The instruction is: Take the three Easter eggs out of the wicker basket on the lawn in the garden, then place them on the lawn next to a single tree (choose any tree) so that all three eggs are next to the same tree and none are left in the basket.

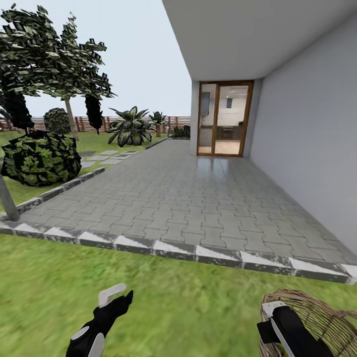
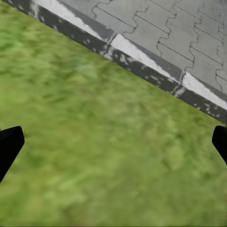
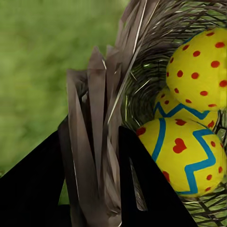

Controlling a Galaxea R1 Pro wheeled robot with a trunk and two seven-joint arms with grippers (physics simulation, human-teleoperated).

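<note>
On the far left in the head view stand dark narrow trees and one tree [image 1: 67,106] with a thin pale trunk, and a round dark bush [image 1: 40,157] sits on the grass below it. A grey pole [image 1: 7,198] rises at the very edge. Further back run a brown fence [image 1: 106,123] and a spiky plant [image 1: 130,127]. The grey paving [image 1: 198,198] fills the middle, with a striped curb [image 1: 173,249] between it and the lawn [image 1: 188,307]. The white house [image 1: 302,124] and its glass door [image 1: 224,119] stand to the right. Low down, the left gripper [image 1: 115,296] hangs over bare grass; its two fingers are spread wide apart and hold nothing, as its wrist view shows with a black fingertip [image 2: 9,146] at each side and green lawn [image 2: 104,142] between. At the bottom right sits one wicker basket [image 1: 317,312], standing upright with its open mouth up. The right gripper [image 1: 271,317] is at the basket's near rim. In the right wrist view the basket wall [image 3: 101,123] stands between the two black fingers [image 3: 33,189], one outside and one inside (they may be pinching it, but I cannot tell for sure). Three Easter eggs [image 3: 184,156] lie inside, all touching: the nearest has blue zigzags, another [image 3: 201,71] has red dots, and a third [image 3: 177,111] peeks out between them. Which way each egg points is hard to say.
</note>
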